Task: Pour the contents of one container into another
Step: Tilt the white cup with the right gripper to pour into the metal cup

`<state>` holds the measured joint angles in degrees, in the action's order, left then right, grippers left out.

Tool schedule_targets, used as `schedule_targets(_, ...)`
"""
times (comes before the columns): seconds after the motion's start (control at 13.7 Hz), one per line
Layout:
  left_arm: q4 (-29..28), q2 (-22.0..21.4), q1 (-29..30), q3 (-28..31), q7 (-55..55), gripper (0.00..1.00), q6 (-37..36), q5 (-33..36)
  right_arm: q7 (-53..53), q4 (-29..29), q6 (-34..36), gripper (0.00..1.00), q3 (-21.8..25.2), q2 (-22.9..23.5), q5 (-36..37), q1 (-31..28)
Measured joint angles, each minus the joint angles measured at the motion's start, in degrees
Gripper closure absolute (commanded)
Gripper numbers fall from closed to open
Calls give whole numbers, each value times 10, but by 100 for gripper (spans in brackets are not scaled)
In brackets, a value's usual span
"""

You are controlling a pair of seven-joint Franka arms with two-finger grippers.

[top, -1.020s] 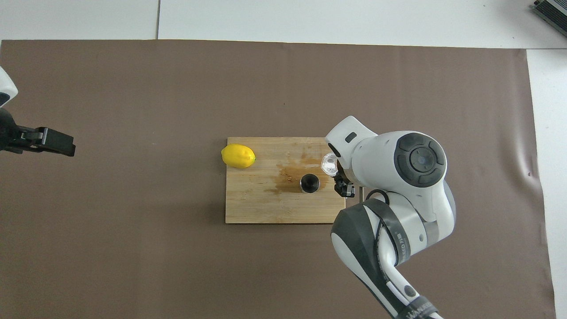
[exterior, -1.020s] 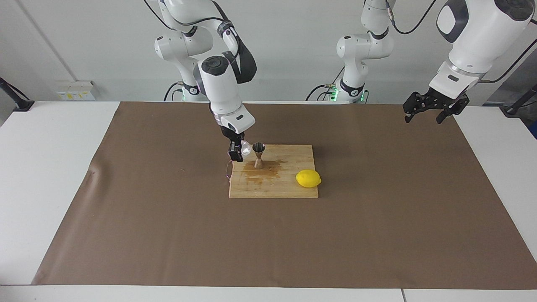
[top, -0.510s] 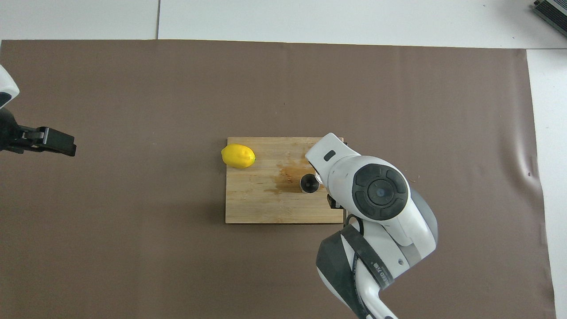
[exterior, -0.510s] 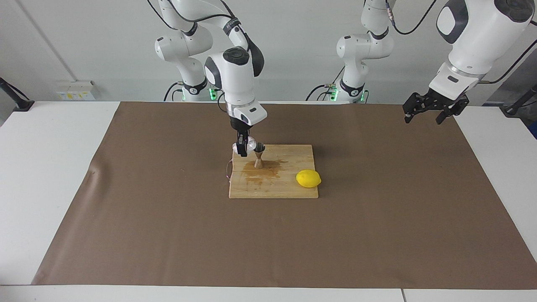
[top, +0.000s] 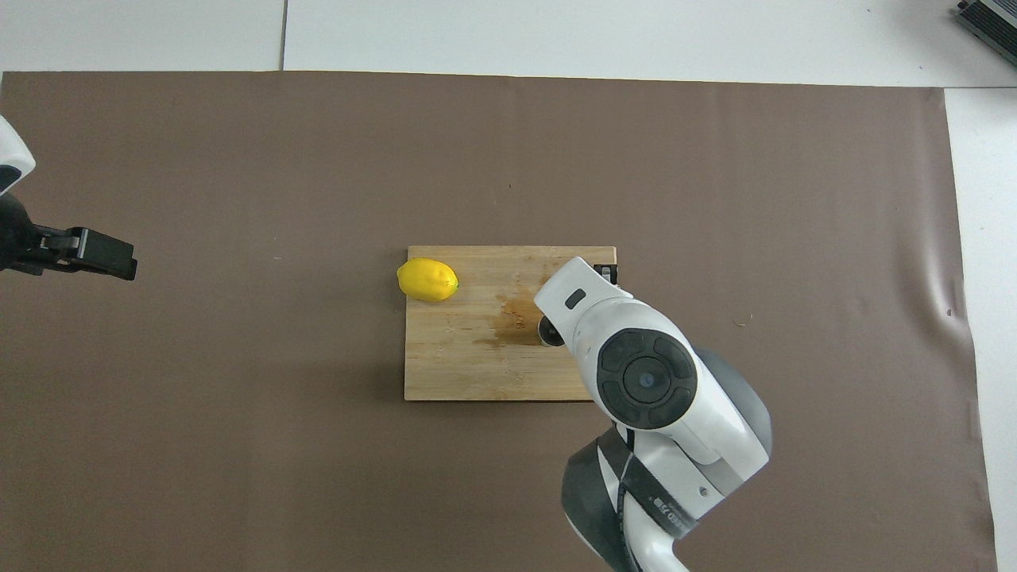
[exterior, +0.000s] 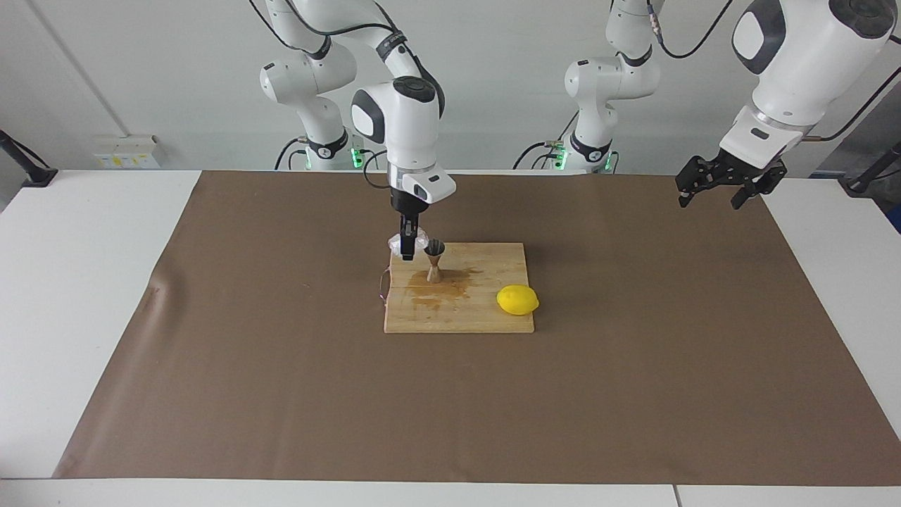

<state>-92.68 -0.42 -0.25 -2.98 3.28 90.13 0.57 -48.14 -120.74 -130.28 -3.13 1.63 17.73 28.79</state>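
Note:
The steel hourglass jigger (exterior: 434, 261) stands upright on the wooden cutting board (exterior: 486, 320), on a brown wet stain. My right gripper (exterior: 407, 248) hangs at a slight tilt just beside the jigger's rim. It is shut on the small translucent cup (exterior: 420, 243), which it holds at rim height, touching or almost touching the jigger. In the overhead view my right wrist covers the cup and leaves only a sliver of the jigger (top: 547, 334) showing. My left gripper (exterior: 716, 189) waits open and empty in the air over the mat's edge at the left arm's end.
A yellow lemon (exterior: 517, 300) lies on the board's corner toward the left arm's end; it also shows in the overhead view (top: 427, 280). A brown mat (exterior: 281, 366) covers the table under the board. A thin wire loop (exterior: 382, 287) lies at the board's edge.
My right wrist has turned a little and shifted over the board, bringing the cup against the jigger's rim. It now covers the cup from above. The left arm has not moved.

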Motion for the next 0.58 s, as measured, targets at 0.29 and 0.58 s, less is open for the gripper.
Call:
schedule_targets(0.29, 0, 0, 0, 0, 0, 0, 0, 0, 4, -10, -4, 100, 0, -7, 36, 2)
schedule_targets(0.58, 0, 0, 0, 0, 0, 0, 0, 0, 32, -11, -5, 100, 0, -7, 73, 18)
